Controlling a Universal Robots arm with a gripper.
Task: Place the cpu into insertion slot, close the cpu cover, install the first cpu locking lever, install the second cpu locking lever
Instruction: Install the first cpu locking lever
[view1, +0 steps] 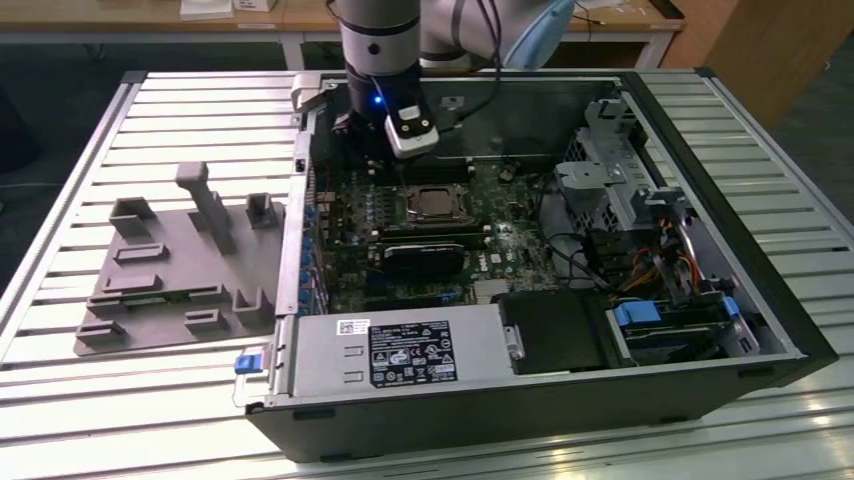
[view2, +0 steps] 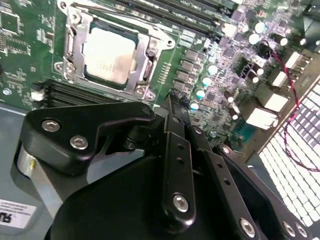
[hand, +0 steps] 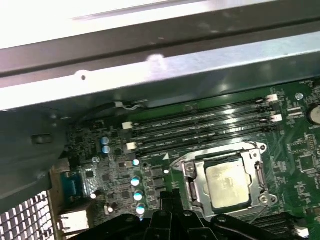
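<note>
The cpu lies in the socket on the green motherboard, silver top up, and shows in both wrist views. The cpu cover lies flat around it as a silver frame. Thin metal lever rods run along the socket edges; I cannot tell whether they are latched. My gripper hovers above the board beside the socket, a short way from the cover's edge. Its black fingers are pressed together with nothing between them. In the exterior view the arm's wrist stands over the far side of the socket.
The open computer case rests on a slatted table. Memory slots run beside the socket. A black card, a power supply and drive cages fill the case. A grey fixture plate lies at the exterior view's left.
</note>
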